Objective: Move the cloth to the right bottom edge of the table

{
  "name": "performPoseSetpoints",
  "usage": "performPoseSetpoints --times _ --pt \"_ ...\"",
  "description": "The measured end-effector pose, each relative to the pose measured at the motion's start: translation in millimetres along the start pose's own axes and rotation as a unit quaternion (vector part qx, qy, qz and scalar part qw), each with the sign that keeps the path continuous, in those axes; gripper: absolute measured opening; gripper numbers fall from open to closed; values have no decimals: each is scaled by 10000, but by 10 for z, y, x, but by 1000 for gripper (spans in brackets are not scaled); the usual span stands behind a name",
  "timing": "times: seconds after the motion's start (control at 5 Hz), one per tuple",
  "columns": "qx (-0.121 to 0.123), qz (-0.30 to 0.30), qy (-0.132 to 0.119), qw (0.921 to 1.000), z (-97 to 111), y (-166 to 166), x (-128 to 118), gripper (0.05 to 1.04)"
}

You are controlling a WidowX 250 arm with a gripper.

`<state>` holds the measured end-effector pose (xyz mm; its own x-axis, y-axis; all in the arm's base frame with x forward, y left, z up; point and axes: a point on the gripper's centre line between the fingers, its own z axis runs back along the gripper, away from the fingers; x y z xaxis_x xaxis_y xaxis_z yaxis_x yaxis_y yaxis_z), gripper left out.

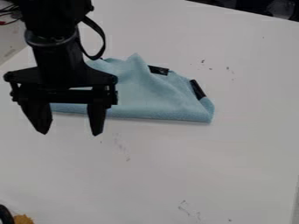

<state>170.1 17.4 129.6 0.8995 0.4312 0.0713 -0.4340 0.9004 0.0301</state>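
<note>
Camera view: gripper (70, 134) at 9 o'clock, fingers wide, empty. Light-blue cloth (158, 98) could slip if pinched too shallowly.

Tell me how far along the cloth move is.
Nothing looks done: the cloth lies rumpled on the upper part of the table, away from its right bottom edge. Nothing is in hand; the claw hangs open by the cloth's left part. Grasping, moving and releasing remain.
</note>
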Motion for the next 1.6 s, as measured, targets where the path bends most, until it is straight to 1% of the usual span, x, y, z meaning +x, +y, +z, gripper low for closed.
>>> performPoseSetpoints --times 0.2,0.4,0.6,0.8,1.0,1.2,1.4,1.6 --pt "17 -9 60 10000 -29 -2 -6 1000" --pt "105 -204 80 9997 -68 -75 226 1000" --pt "200 -370 -57 9991 -167 -119 639 1000" --pt "357 -483 117 9981 -374 -257 1097 1000" --pt "386 -593 328 9970 -737 -355 1419 1000" --pt "239 -721 269 9967 -900 -443 1574 1000" --pt "43 -830 276 9962 -1061 -496 1616 1000" --pt "-134 -876 141 9960 -1105 -544 1629 1000"
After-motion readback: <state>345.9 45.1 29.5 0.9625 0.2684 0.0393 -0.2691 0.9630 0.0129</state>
